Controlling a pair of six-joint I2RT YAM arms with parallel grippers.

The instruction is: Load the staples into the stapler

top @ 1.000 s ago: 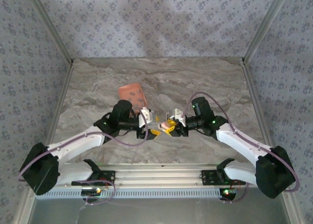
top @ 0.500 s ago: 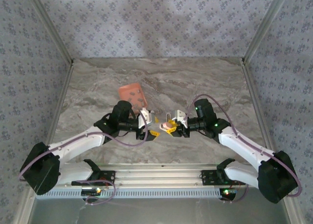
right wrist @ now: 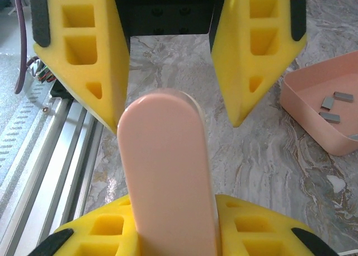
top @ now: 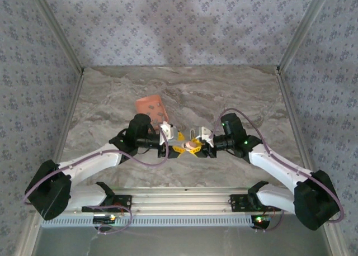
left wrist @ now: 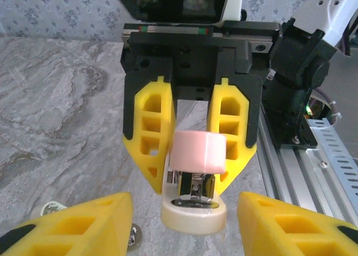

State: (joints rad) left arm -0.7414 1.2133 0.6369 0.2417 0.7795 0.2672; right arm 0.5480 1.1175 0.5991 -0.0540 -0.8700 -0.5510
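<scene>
Grey veined stone-look tabletop (top: 240, 94), your stock as laid out:

1. Salmon-orange square plastic tray (top: 151, 106): left of centre, just behind the left pincer (top: 177, 150).
2. Short, thin dark-grey metal staples (right wrist: 330, 102): lying loose in that tray.
3. Small pink-topped, cream-based stapler (left wrist: 196, 155): at centre, nearer the arm bases, clamped between the right pincer (left wrist: 193, 180) fingers.

The left pincer faces it from the left, fingers spread, close to its end.

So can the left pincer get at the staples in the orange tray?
Probably yes. The left pincer is open and empty, and the staples lie uncovered in the open tray beyond its wrist; it must first turn from the stapler.
</scene>
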